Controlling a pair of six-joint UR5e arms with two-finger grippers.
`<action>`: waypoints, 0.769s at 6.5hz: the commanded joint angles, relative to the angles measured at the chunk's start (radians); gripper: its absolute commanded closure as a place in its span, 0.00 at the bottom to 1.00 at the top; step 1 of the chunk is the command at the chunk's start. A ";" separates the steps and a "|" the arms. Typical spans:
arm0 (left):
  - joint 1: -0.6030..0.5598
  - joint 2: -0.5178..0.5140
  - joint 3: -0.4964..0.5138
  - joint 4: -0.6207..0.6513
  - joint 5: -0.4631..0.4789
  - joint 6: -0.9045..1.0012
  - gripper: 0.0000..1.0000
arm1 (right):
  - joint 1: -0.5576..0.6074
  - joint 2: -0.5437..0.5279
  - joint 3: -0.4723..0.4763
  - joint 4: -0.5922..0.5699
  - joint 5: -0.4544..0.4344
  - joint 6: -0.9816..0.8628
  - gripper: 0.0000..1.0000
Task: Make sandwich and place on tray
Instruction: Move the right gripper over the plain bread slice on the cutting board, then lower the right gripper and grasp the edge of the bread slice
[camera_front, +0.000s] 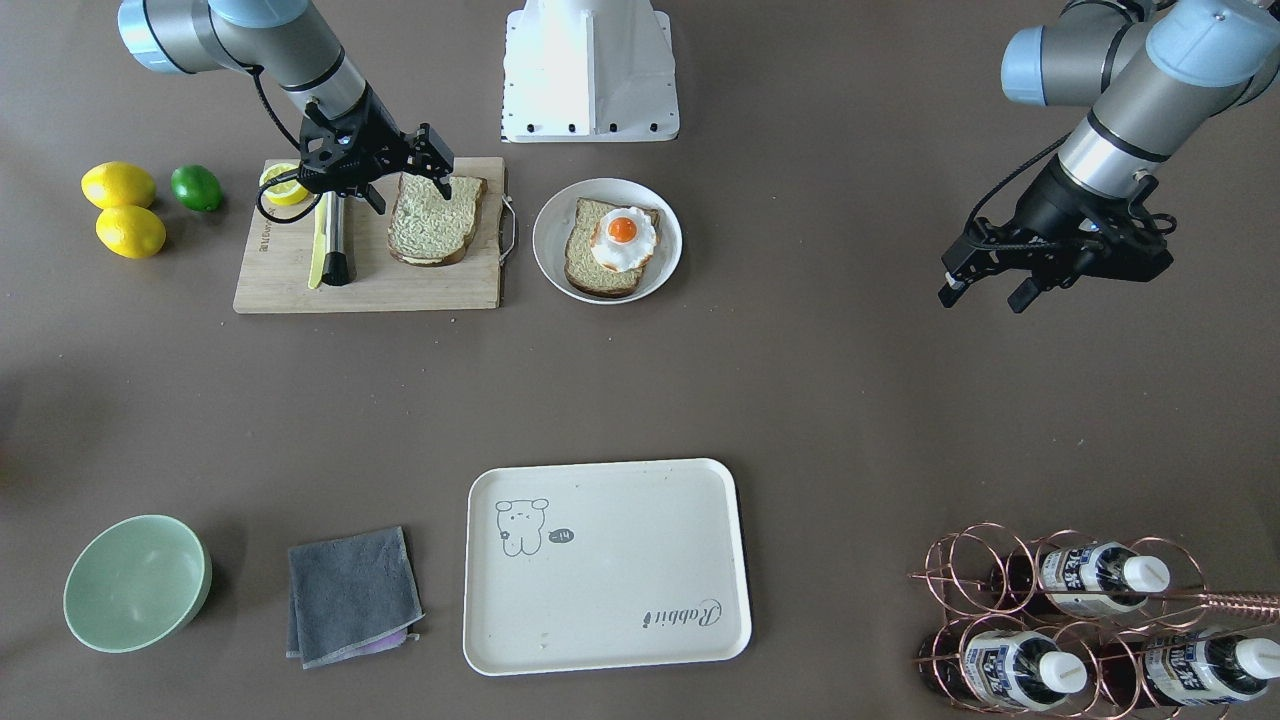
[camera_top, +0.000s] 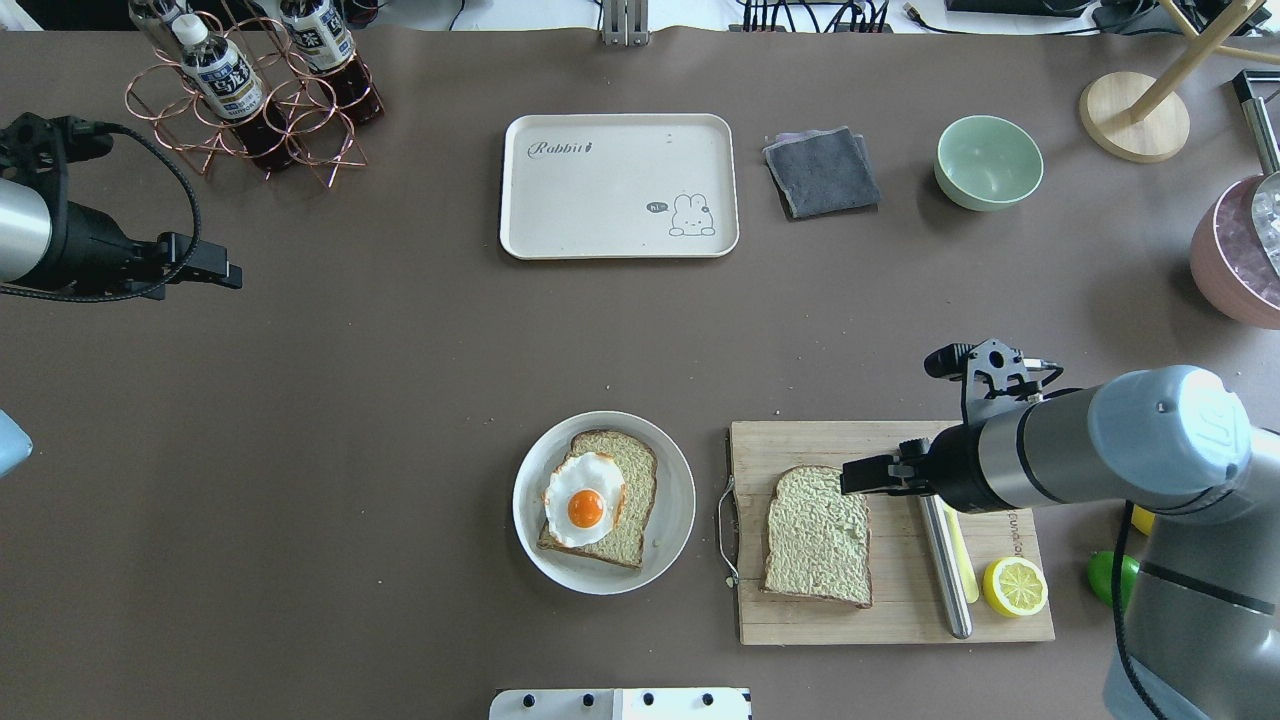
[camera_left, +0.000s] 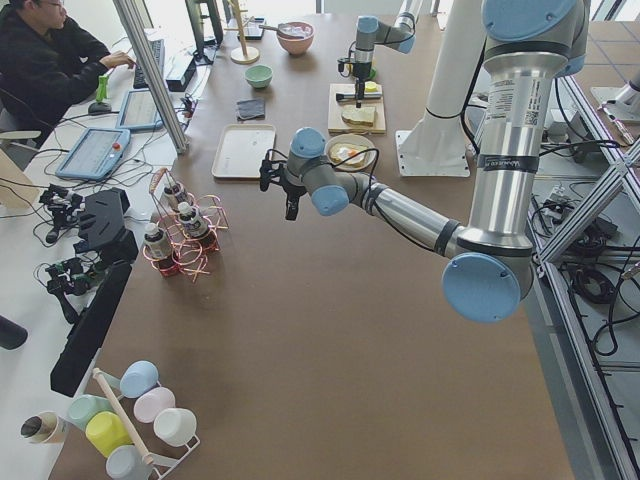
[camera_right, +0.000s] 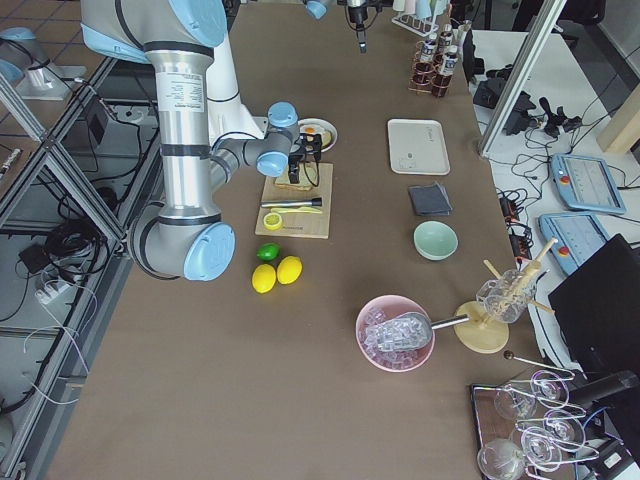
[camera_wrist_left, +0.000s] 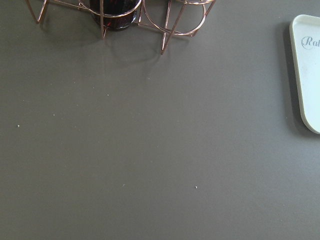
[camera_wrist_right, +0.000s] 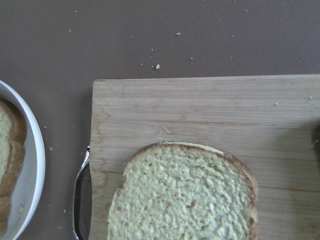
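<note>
Right gripper (camera_front: 410, 196): jaws spread wide and holding nothing. I judge I'm lining up a pick.
Loose bread slice (camera_front: 435, 225): flat on the cutting board (camera_front: 420, 285), directly beneath the tool, with its robot-side crust under the fingers.
Egg slice (camera_front: 588, 268): face up on the plate (camera_front: 550, 240), carrying the fried egg (camera_front: 622, 238) and ready for capping. It sits just off the tool's left-arm side.
Tray (camera_front: 620, 560): well beyond the tool, with no sandwich on it yet.
Left gripper (camera_front: 982, 298): fingers apart and empty, well clear of the tool.
</note>
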 joint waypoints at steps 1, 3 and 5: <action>0.002 -0.002 0.001 0.000 0.000 0.000 0.03 | -0.005 -0.003 -0.005 -0.004 -0.006 0.001 0.01; 0.002 -0.006 0.007 0.000 0.000 0.000 0.03 | -0.005 0.005 -0.040 -0.001 -0.008 0.001 0.01; 0.002 -0.009 0.009 0.000 0.000 0.002 0.03 | -0.007 0.005 -0.059 0.003 -0.008 0.004 0.24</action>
